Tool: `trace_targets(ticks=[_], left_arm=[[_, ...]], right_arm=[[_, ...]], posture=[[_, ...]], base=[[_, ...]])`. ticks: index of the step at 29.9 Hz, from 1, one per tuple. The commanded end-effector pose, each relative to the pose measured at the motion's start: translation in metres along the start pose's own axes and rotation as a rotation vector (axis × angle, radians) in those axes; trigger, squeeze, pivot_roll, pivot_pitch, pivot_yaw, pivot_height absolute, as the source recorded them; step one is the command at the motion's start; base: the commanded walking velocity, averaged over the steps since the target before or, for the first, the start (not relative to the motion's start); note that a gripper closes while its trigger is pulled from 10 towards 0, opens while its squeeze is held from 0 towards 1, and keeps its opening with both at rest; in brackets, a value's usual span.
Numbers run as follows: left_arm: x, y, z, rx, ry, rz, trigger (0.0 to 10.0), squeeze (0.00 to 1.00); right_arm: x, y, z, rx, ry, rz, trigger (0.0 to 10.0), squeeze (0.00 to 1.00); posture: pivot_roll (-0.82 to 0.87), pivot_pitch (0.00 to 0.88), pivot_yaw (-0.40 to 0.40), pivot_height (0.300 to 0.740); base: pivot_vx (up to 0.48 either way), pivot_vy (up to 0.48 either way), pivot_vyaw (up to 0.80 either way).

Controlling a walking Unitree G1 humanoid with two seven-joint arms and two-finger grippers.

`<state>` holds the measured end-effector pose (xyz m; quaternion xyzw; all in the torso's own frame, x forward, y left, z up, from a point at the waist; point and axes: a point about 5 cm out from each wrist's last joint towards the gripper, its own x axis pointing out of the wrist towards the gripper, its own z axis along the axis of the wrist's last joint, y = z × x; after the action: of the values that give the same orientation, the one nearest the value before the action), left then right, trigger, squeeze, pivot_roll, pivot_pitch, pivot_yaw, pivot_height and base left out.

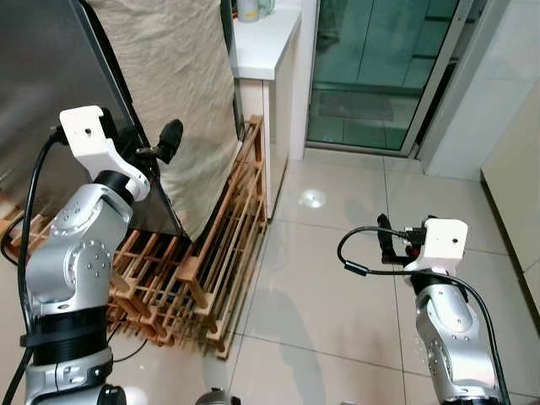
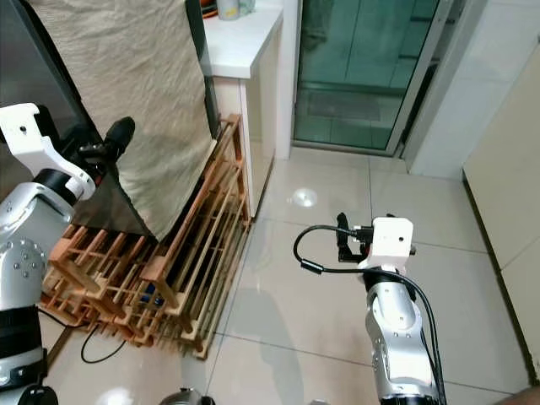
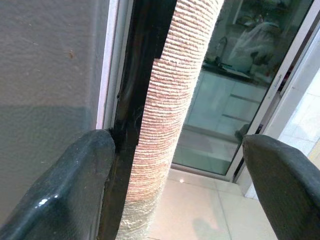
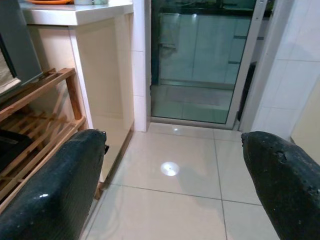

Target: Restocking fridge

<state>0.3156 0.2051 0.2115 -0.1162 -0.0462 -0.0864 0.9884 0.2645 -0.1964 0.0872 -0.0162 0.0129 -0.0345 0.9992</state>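
Note:
The grey steel fridge door (image 1: 42, 93) fills the upper left, and a beige ribbed cloth (image 1: 177, 84) hangs over the fridge's side. My left gripper (image 1: 160, 148) is raised at the door's black edge (image 3: 135, 100). It is open, with one finger (image 3: 85, 180) against that edge and the cloth (image 3: 170, 100) between the fingers. My right gripper (image 1: 395, 239) is held low over the tiled floor on the right, open, with nothing between its fingers (image 4: 55, 190).
A wooden slatted rack (image 1: 211, 245) leans at the foot of the fridge. Behind it stands a white counter (image 1: 266, 38). A glass sliding door (image 1: 380, 67) is straight ahead. The tiled floor (image 1: 321, 278) stretches between rack and right wall. A black cable (image 2: 93, 350) lies by the rack.

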Motion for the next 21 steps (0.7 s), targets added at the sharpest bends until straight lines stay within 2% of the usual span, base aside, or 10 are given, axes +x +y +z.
trace_targets(ticks=[1,6,8,10,11,14,16,17,18,21], left_arm=[[0.006,-0.011,-0.012,0.048,0.038,-0.047,10.0,0.0],[0.019,-0.009,-0.025,0.067,0.064,0.024,10.0,0.0],[0.027,-0.011,-0.037,0.027,0.104,0.08,10.0,0.0],[0.034,-0.017,-0.05,-0.07,0.149,0.108,10.0,0.0],[0.034,-0.017,-0.05,-0.07,0.149,0.108,10.0,0.0],[0.045,-0.035,-0.057,-0.109,0.16,0.038,10.0,0.0],[0.052,-0.056,-0.061,-0.098,0.184,-0.085,10.0,0.0],[0.055,-0.075,-0.064,-0.108,0.193,-0.205,10.0,0.0],[0.055,-0.075,-0.064,-0.108,0.193,-0.205,10.0,0.0],[0.054,-0.133,-0.061,-0.179,0.193,-0.549,10.0,0.0]], right_arm=[[0.004,0.003,0.006,0.002,-0.027,0.003,10.0,0.21],[0.009,0.004,0.007,0.001,-0.03,0.009,10.0,0.21],[0.011,0.006,0.008,0.002,-0.035,0.013,10.0,0.21],[0.012,0.008,0.01,0.004,-0.042,0.021,10.0,0.21],[0.012,0.008,0.01,0.004,-0.042,0.021,10.0,0.21],[0.013,0.008,0.01,0.008,-0.043,0.019,10.0,0.21],[0.012,0.009,0.01,0.009,-0.041,0.021,10.0,0.21],[0.012,0.01,0.01,0.01,-0.043,0.024,10.0,0.21],[0.012,0.01,0.01,0.01,-0.043,0.024,10.0,0.21],[0.011,0.01,0.011,0.01,-0.047,0.026,10.0,0.21]], posture=[[-0.03,0.0,0.078,0.732],[-0.03,0.0,0.073,0.732],[-0.03,0.0,0.07,0.732],[-0.03,0.0,0.072,0.732],[-0.03,0.0,0.072,0.732],[-0.03,0.0,0.065,0.732],[-0.04,0.0,0.064,0.732],[-0.04,0.0,0.062,0.732],[-0.04,0.0,0.062,0.732],[-0.04,0.0,0.061,0.732]], base=[[0.0,0.0,0.0],[0.0,0.0,0.0],[0.0,0.0,0.0],[0.0,0.0,0.0],[0.0,0.0,0.0],[0.0,0.0,0.0],[0.0,0.0,0.0],[0.0,0.0,0.0],[0.0,0.0,0.0],[0.0,0.0,0.0]])
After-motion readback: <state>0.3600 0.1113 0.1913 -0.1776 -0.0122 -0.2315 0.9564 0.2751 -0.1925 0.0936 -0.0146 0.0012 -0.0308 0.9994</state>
